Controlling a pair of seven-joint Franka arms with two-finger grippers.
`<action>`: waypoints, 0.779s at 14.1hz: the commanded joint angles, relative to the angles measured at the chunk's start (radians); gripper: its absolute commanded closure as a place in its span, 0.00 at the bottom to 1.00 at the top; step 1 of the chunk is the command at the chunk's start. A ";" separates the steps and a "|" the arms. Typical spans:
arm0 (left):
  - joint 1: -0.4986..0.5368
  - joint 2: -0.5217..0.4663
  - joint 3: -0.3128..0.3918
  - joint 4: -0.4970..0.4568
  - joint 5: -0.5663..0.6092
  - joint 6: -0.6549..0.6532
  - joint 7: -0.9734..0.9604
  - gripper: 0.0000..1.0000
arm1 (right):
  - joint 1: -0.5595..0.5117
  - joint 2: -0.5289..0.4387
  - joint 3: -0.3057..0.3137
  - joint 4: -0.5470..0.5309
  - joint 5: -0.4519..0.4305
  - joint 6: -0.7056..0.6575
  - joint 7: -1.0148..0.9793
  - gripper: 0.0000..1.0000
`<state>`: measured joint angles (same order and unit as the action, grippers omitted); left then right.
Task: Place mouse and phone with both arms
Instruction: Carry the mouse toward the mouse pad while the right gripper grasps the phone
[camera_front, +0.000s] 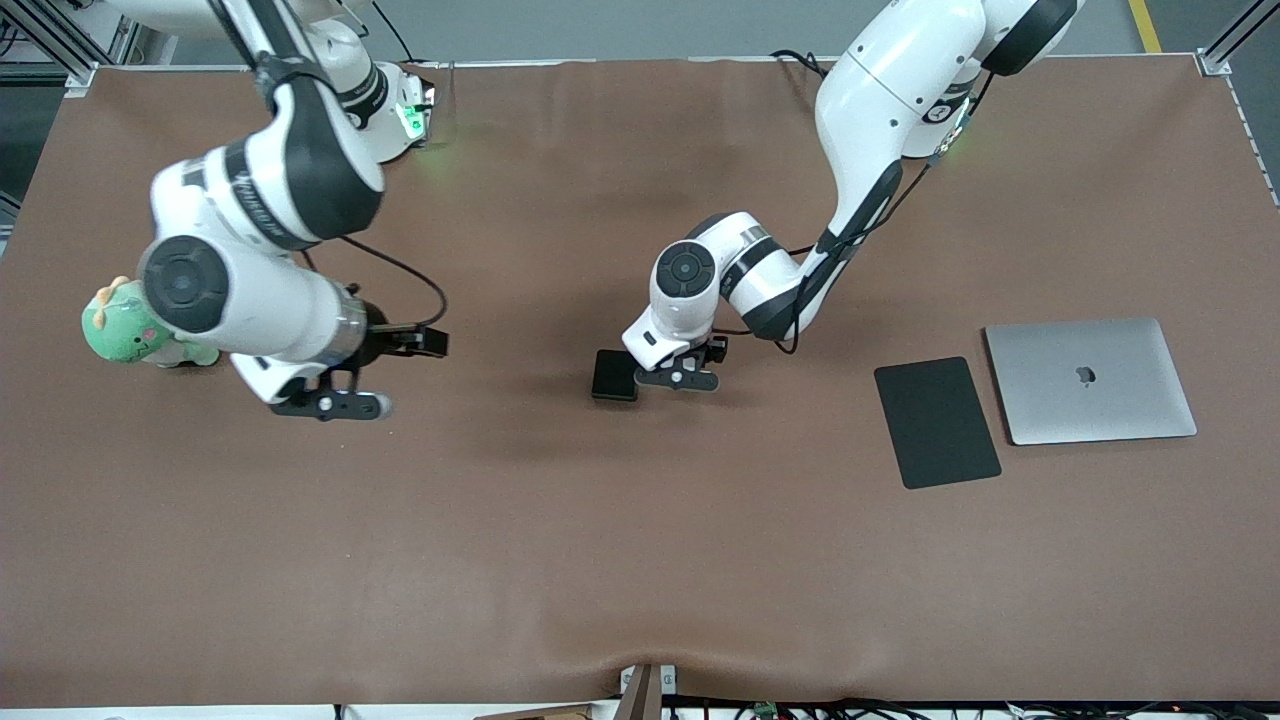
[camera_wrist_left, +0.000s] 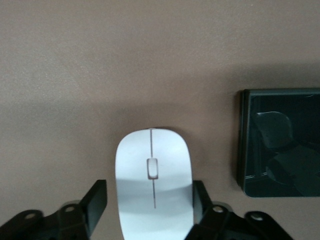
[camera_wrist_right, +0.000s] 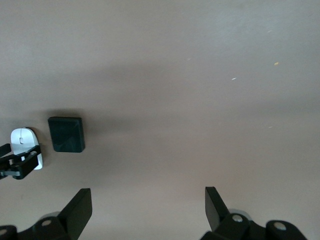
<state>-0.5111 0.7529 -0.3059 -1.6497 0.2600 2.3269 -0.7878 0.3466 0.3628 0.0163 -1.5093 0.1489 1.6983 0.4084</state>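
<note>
The white mouse (camera_wrist_left: 154, 180) lies on the brown table beside the glossy black phone (camera_wrist_left: 280, 142), with a strip of table between them. My left gripper (camera_wrist_left: 150, 192) is down over the mouse with a finger on each side. One finger touches the mouse's edge and the other stands a small gap off, so it is open around it. In the front view the phone (camera_front: 614, 375) shows mid-table, and the left gripper (camera_front: 680, 375) hides the mouse. My right gripper (camera_wrist_right: 147, 197) hangs wide open and empty over bare table toward the right arm's end (camera_front: 335, 400).
A thin matte black pad (camera_front: 937, 422) and a closed silver laptop (camera_front: 1090, 380) lie side by side toward the left arm's end. A green plush toy (camera_front: 125, 330) sits near the table's edge by the right arm.
</note>
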 joint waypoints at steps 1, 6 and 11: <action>-0.006 0.014 0.005 0.011 0.048 0.008 -0.024 0.29 | 0.061 0.033 -0.009 0.003 0.015 0.037 0.061 0.00; 0.000 0.003 0.005 0.021 0.050 0.000 -0.025 0.63 | 0.118 0.079 -0.009 0.003 0.015 0.093 0.115 0.00; 0.069 -0.131 0.002 0.005 0.050 -0.127 -0.010 0.63 | 0.156 0.131 -0.009 0.003 0.017 0.142 0.153 0.00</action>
<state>-0.4766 0.7187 -0.2995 -1.6187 0.2833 2.2748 -0.7878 0.4781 0.4714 0.0161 -1.5128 0.1494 1.8211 0.5189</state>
